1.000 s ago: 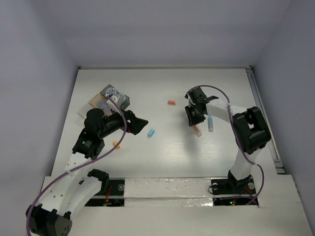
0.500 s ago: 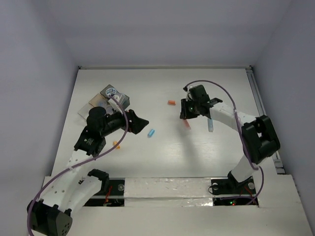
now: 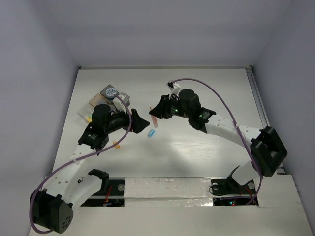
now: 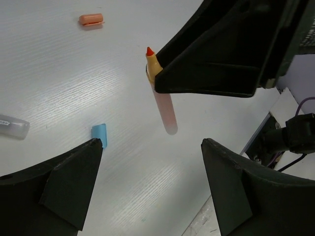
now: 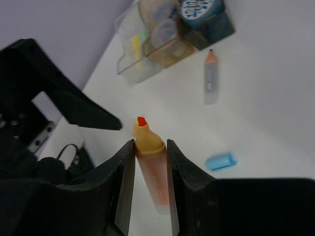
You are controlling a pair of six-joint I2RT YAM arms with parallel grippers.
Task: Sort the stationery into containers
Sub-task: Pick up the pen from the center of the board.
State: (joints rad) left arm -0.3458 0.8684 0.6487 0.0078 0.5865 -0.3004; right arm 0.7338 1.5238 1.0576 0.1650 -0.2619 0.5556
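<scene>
My right gripper (image 3: 156,111) is shut on an uncapped orange highlighter pen (image 5: 150,169), red tip up, holding it off the table; the pen also shows in the left wrist view (image 4: 162,105). My left gripper (image 3: 141,123) is open and empty, just left of the pen, with its fingers (image 4: 64,182) spread wide. A blue cap (image 3: 151,132) lies on the table below both grippers. The containers (image 3: 101,101) cluster at the back left: a clear tray (image 5: 142,56) and a dark box (image 5: 216,29) holding a blue-patterned tub (image 5: 202,7).
A grey translucent pen (image 5: 210,81) lies near the containers. An orange cap (image 4: 91,19) lies farther back. A small orange item (image 3: 116,144) lies beside the left arm. The right arm (image 3: 221,129) stretches across the middle of the table.
The right arm has swung left across the table with the orange pen, from the right middle to just beside the left gripper. The left gripper has barely moved.
</scene>
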